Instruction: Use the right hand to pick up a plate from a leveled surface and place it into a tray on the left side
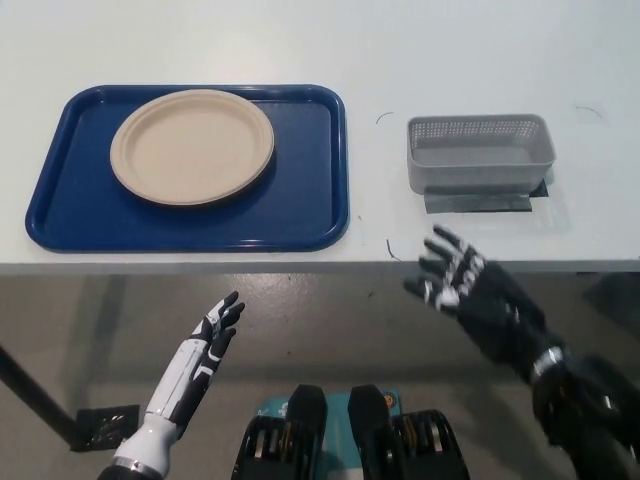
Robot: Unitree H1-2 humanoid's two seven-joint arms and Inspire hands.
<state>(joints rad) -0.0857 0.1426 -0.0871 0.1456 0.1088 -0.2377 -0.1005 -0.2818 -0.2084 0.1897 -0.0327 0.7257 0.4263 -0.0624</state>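
A beige round plate [192, 146] lies flat inside the blue tray [300, 200] on the left part of the white table. My black right hand [462, 288] is open, fingers spread, below the table's front edge and well to the right of the tray, holding nothing. My white left hand [205, 345] rests open below the table at the lower left, also holding nothing.
A grey mesh basket [480, 152] stands on the table to the right of the tray, on a dark mat [478, 202]. The white table [460, 60] stretches behind both. Its front edge [300, 265] runs across the middle of the picture.
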